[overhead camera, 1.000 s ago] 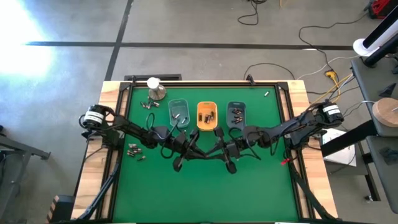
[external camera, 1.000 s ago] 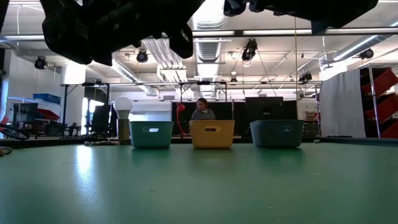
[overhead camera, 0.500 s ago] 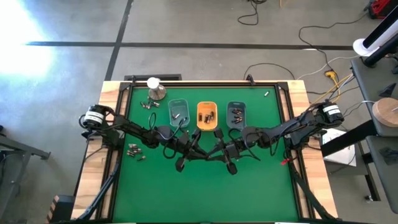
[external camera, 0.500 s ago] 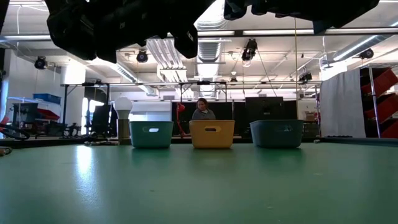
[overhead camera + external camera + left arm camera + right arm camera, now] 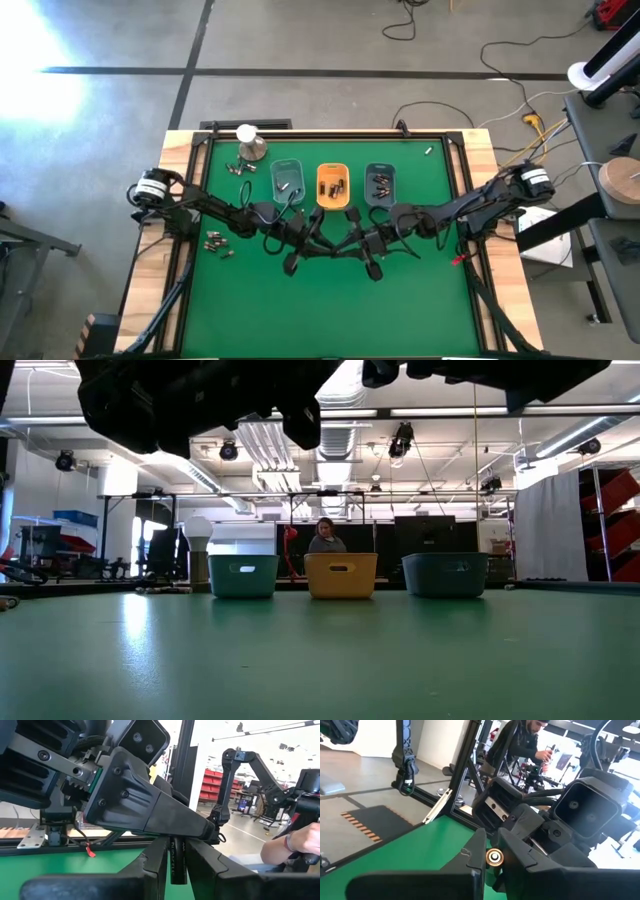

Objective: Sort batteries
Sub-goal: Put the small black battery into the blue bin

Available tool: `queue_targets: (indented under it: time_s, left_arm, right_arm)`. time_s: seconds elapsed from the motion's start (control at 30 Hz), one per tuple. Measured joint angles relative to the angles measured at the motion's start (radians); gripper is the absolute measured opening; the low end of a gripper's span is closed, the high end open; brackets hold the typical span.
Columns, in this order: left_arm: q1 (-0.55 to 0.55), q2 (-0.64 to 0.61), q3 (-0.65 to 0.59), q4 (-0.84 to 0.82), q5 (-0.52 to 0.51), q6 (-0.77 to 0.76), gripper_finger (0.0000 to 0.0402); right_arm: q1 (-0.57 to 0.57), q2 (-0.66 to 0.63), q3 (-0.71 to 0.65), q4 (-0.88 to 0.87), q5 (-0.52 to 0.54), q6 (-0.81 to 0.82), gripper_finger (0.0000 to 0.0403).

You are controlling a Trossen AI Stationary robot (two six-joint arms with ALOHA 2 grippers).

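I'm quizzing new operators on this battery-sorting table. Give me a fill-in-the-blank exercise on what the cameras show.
1. The middle tray of the three is ____ in colour.
2. The right gripper and the left gripper meet near the table's ____.
3. The right gripper is shut on a ____.
4. Loose batteries lie on the green mat near the ____ arm.

Missing words: orange; middle; battery; left

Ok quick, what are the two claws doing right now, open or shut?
Left gripper: cannot be told.
Right gripper: shut on a battery.
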Motion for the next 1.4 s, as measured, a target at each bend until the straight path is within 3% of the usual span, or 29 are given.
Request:
queue_targets:
  time_s: [0.27, 0.6, 0.83, 0.93, 1.07, 1.2, 1.4]
  left_arm:
    - [0.002, 0.0, 0.01, -0.006, -0.018, 0.0, 0.0052]
    - [0.002, -0.002, 0.043, -0.026, -0.01, 0.0, 0.0052]
    - [0.003, -0.003, 0.058, -0.111, -0.018, -0.006, 0.0053]
    - [0.003, -0.003, 0.057, -0.14, 0.0, -0.009, 0.0053]
    - [-0.002, -0.002, 0.056, -0.152, 0.015, -0.008, 0.0053]
    - [0.002, -0.002, 0.056, -0.162, 0.004, -0.008, 0.0053]
    - [0.001, -0.002, 0.056, -0.18, 0.004, -0.008, 0.0053]
  right_arm:
    - [-0.001, -0.085, -0.002, -0.114, 0.032, 0.028, 0.0028]
    - [0.0, -0.121, -0.002, -0.137, 0.049, 0.042, 0.0028]
    - [0.0, -0.203, -0.003, -0.24, 0.073, 0.056, 0.0028]
    - [0.0, -0.27, -0.002, -0.361, 0.167, 0.06, 0.0028]
    - [-0.015, -0.342, -0.001, -0.57, 0.408, 0.102, 0.0028]
    - [-0.121, -0.39, -0.001, -0.79, 0.519, 0.241, 0.0028]
    - [-0.405, -0.35, -0.003, -1.081, 0.451, 0.436, 0.0028]
